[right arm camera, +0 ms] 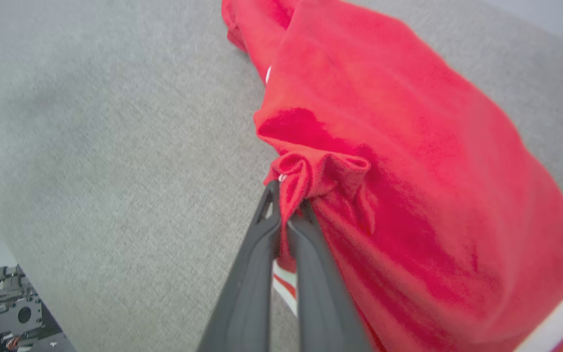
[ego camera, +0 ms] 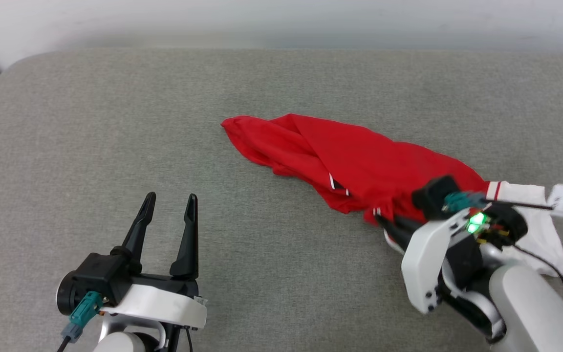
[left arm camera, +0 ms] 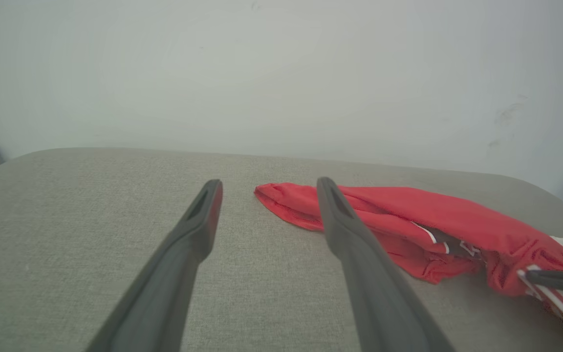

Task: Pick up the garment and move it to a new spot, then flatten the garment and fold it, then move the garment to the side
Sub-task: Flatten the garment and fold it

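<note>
the right end effector (right arm camera: 287, 203) grips a bunched fold of the red garment (ego camera: 359, 161) stretching ahead of it, while the left end effector (ego camera: 171, 196) hangs released, garment to its right.

Matt cloth garment (ego camera: 359, 161), rough woven cushion (ego camera: 115, 122)

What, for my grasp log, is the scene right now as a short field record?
surface: grey cushion
garment: red, bunched, lying on the cushion, right of centre in the head view
left gripper: open, empty, apart from the garment
right gripper: shut on a red fold of the garment
task state: not yet flattened
</note>
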Controlling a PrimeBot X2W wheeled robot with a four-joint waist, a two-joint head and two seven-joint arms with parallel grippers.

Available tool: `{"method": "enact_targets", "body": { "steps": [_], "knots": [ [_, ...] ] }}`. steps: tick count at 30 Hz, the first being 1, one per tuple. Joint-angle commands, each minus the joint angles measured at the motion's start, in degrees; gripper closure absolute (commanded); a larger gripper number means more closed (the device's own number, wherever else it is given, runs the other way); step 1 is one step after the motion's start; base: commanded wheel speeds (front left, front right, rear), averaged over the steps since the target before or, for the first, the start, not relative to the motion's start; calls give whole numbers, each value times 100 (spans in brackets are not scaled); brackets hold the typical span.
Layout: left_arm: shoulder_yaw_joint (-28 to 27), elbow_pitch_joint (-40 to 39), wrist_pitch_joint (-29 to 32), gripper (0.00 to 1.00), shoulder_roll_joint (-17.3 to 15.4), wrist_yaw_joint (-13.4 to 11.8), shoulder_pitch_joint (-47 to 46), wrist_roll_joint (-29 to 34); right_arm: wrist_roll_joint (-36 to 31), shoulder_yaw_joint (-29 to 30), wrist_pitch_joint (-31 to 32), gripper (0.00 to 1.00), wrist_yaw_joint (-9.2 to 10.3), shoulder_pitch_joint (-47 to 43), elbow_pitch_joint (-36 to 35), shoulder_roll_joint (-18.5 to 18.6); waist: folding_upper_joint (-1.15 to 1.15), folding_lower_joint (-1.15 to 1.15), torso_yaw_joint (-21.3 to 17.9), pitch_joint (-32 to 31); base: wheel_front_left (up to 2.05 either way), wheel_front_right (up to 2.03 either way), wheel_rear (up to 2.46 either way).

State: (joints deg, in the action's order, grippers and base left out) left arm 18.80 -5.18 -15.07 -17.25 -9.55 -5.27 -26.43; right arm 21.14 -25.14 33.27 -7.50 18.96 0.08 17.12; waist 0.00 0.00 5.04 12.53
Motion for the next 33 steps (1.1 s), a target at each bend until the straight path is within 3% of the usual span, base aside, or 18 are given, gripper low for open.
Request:
{"method": "enact_targets", "body": {
  "steps": [1, 8, 15, 19, 20, 21, 22, 33],
  "knots": [
    [-15, -2, -13, 0, -16, 34, -62, 28, -27, 93, -147, 100, 2, 127, -36, -91, 0, 0, -68, 15, 0, 0, 0],
    [24, -19, -3, 0, -50, 72, -132, 34, -164, 1260, -777, 100, 2, 448, 286, -432, 0, 0, -187, 155, 0, 0, 0],
    [60, 18, 29, 0, -74, 89, -238, 33, -161, 2662, -1135, 100, 2, 375, 1290, -575, 0, 0, -169, 338, 0, 0, 0],
    [56, 46, 38, 0, -99, 109, -293, 6, -145, 2969, -1383, 100, 2, 432, 1870, -610, 0, 0, -168, 410, 0, 0, 0],
    [49, 58, 38, 0, -106, 117, -305, -2, -154, 2985, -1449, 78, 2, 459, 1995, -619, 0, 0, -174, 421, 0, 0, 0],
    [47, 74, 38, 0, -114, 129, -321, -16, -173, 2969, -1524, 19, 2, 489, 2086, -625, 0, 0, -179, 426, 0, 0, 0],
    [45, 103, 37, 0, -122, 137, -323, -30, -151, 2883, -1728, 0, 2, 553, 2175, -660, 0, 0, -190, 413, 0, 0, 0],
    [86, 249, 41, 0, -128, 73, -111, -60, -557, 2567, -3562, 0, 2, 90, 1398, -645, 0, 0, -284, -47, 0, 0, 0]
  ]
}}
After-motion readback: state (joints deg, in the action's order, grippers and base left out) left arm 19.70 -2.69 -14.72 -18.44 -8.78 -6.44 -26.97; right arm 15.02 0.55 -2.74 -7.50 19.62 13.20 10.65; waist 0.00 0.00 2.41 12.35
